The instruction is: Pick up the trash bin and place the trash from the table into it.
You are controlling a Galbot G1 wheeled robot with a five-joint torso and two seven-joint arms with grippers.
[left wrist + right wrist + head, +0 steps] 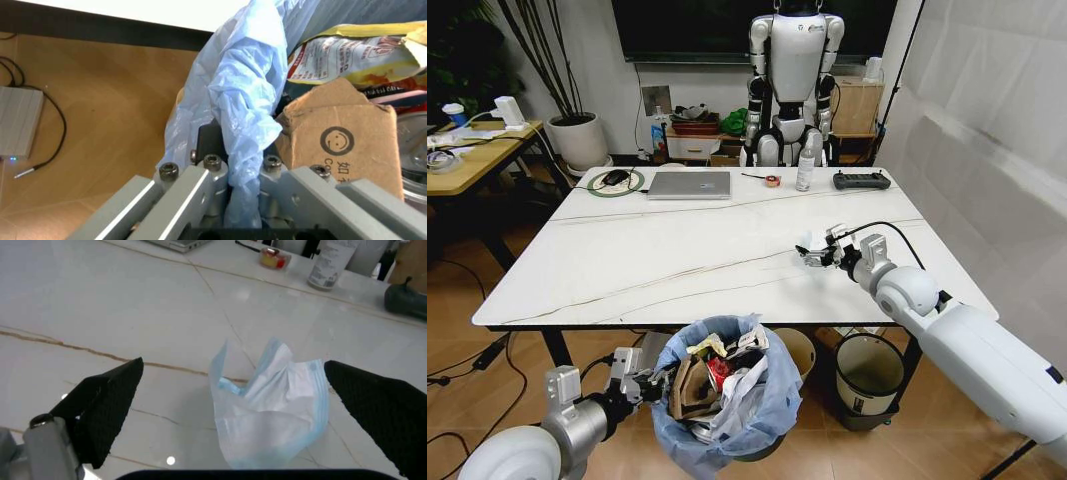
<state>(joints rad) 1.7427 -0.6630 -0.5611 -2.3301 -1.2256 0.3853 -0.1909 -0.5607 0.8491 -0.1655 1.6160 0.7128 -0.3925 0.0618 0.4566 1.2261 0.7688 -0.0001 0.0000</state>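
The trash bin, lined with a crinkly light-blue bag, hangs below the table's front edge. My left gripper is shut on its rim and bag. Inside lie torn brown cardboard, a printed packet and other litter. On the table's right half, my right gripper stands open around a crumpled white and light-blue piece of trash. One black finger is on each side of it, apart from it.
At the table's far edge are a silver laptop, a bottle, a black controller and a green-ringed pad. A cream bucket and a grey-black bin stand under the table. A humanoid robot stands behind.
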